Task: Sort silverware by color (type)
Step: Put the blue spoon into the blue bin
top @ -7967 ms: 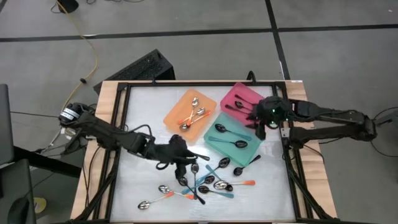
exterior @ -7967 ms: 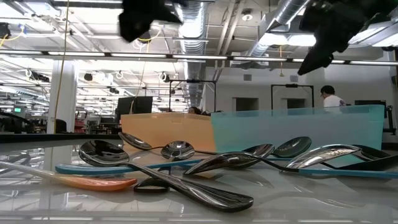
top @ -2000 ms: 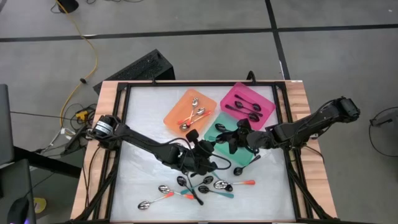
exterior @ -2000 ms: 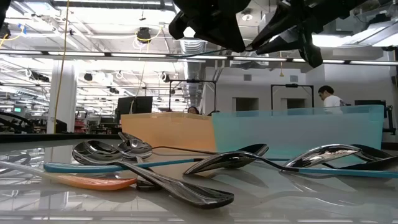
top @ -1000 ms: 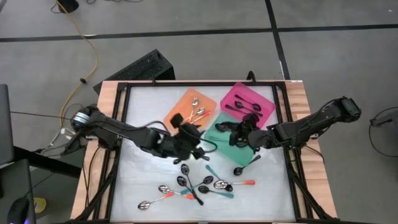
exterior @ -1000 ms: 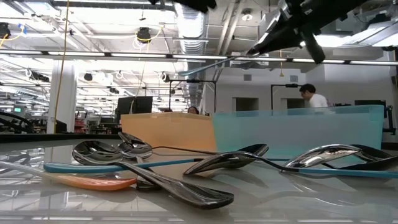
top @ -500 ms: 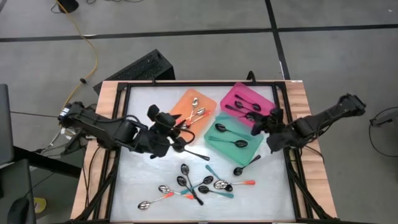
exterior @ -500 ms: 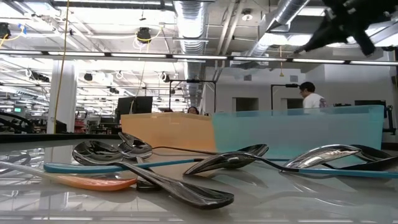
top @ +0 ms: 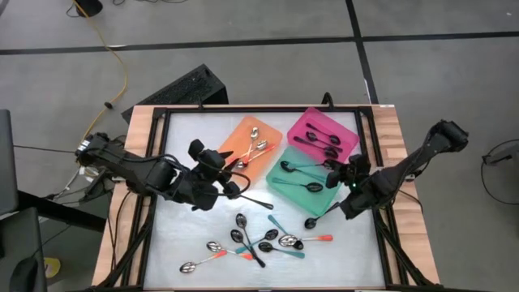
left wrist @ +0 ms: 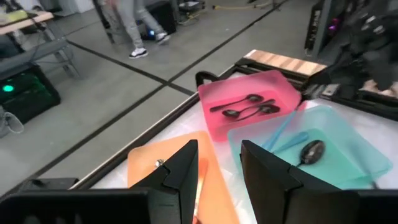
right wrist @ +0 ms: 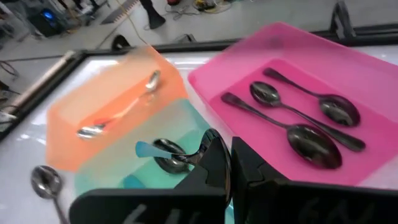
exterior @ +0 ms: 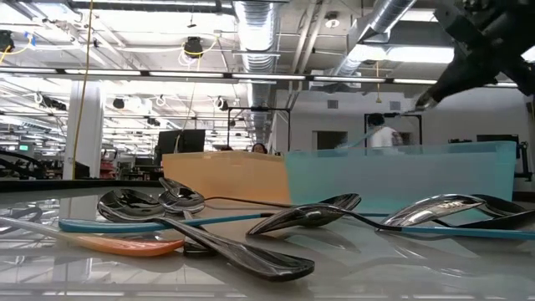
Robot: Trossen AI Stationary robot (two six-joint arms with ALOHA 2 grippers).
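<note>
The right gripper (top: 334,169) is closed on a teal-handled spoon (right wrist: 163,151) above the teal tray (top: 327,195). The left gripper (top: 229,165), part open and empty, hovers beside the orange tray (top: 229,144). Unsorted silverware (top: 258,241) lies near the table's front edge

Light is bright and even, falling from ceiling strip lamps (exterior: 201,77) that show far behind the right gripper (exterior: 428,99), so the white table (top: 186,235) around both tools carries only faint, soft shadows. Near the low camera, spoon bowls (exterior: 134,203) throw sharp glints and mirror on the glossy top. Beyond the left gripper (left wrist: 217,163) the floor is softly blurred, and the pink tray (right wrist: 373,93) past the right fingers smears slightly.
</note>
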